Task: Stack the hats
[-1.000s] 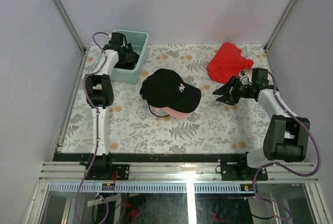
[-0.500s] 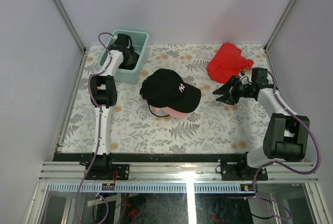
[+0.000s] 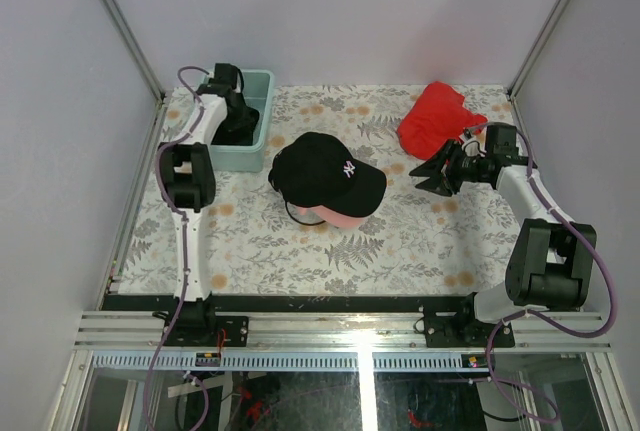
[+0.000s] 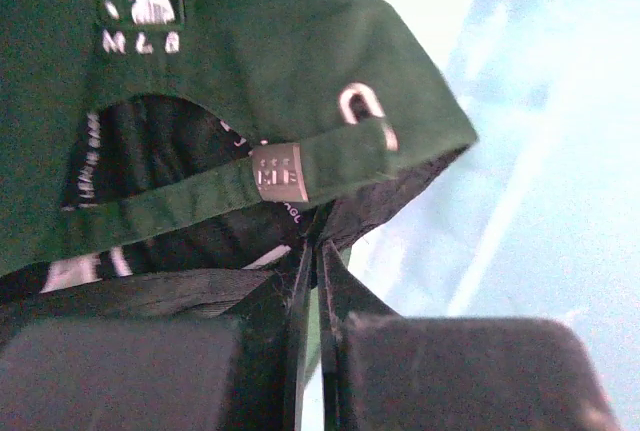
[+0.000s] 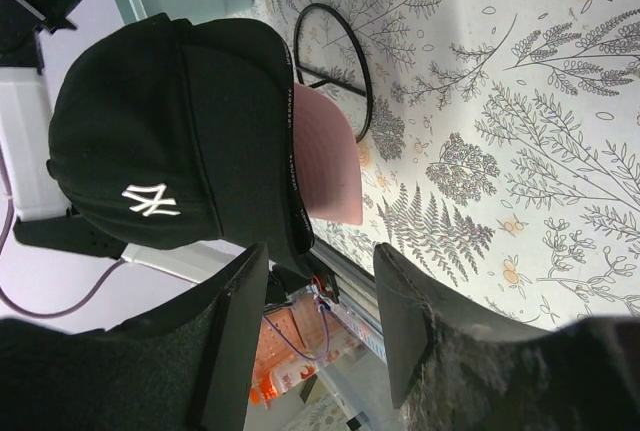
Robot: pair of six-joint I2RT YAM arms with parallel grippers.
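Black cap [image 3: 325, 173] sits atop the pink cap [image 3: 343, 219] at mid-table; just right of them the right gripper [image 3: 432, 173] hovers with jaws half apart, empty; farther back lies red cloth [image 3: 437, 119]; inside the mint tub [image 3: 235, 159], the left gripper [image 4: 312, 253] is pinched tight on a dark green cap [image 4: 250, 41].

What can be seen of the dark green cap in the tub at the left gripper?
The dark green cap shows its back to the left wrist camera. It looks like cotton cloth, with a small white embroidered logo above the arched rear opening. An adjuster strap carries a metal clasp and a silver loop, and the lining is black. It lies in the mint-green tub. The left gripper is shut at the rim under the strap, pinching the fabric.
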